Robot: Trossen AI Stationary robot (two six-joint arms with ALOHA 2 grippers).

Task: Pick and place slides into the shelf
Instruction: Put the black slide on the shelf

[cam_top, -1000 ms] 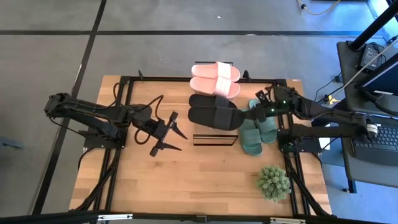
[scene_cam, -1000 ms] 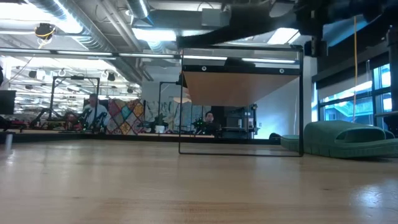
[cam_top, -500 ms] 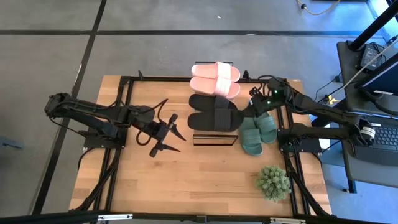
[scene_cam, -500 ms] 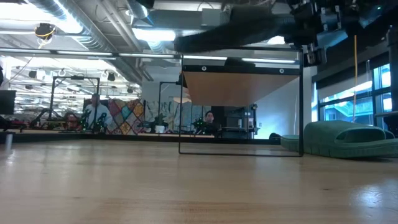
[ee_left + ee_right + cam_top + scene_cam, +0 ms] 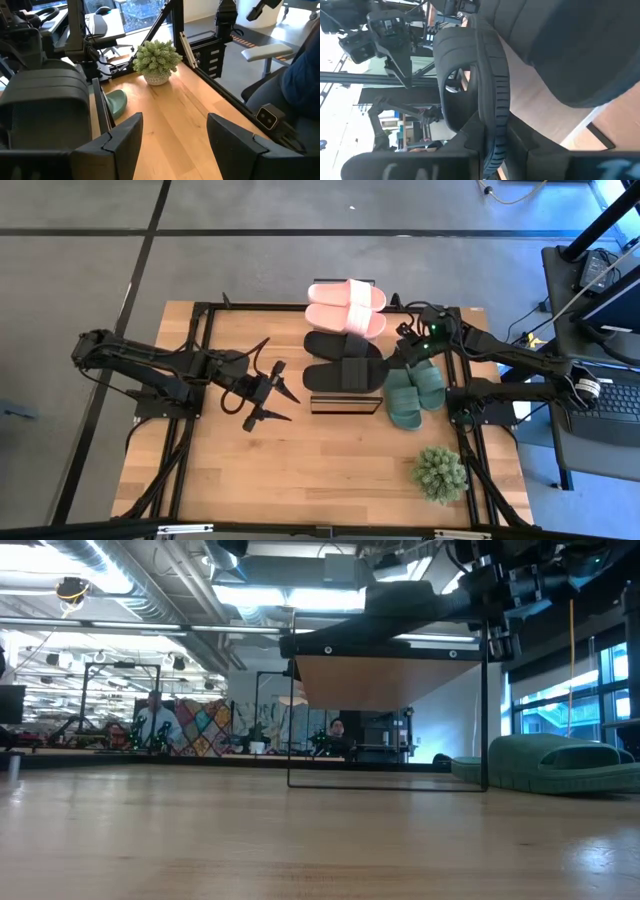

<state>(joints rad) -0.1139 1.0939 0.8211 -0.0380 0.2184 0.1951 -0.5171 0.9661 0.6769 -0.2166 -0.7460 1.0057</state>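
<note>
At centre frame, the right gripper (image 5: pixel 397 360) is clamped on a black slide (image 5: pixel 343 374) lying on the shelf (image 5: pixel 346 405) top; beside it lie pink slides (image 5: pixel 346 306) and green slides (image 5: pixel 413 394). The left gripper (image 5: pixel 280 402) waits spread at centre-left.

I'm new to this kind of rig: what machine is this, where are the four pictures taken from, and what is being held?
Two dark robot arms work at a wooden table. One camera looks down, one sits at table height, one rides each wrist. The right gripper is shut on a black foam slide, seen close in its wrist view, over the narrow wood-topped shelf. The light pink slides, dark green slides and a potted plant rest on the table. The left gripper waits open, empty.
</note>
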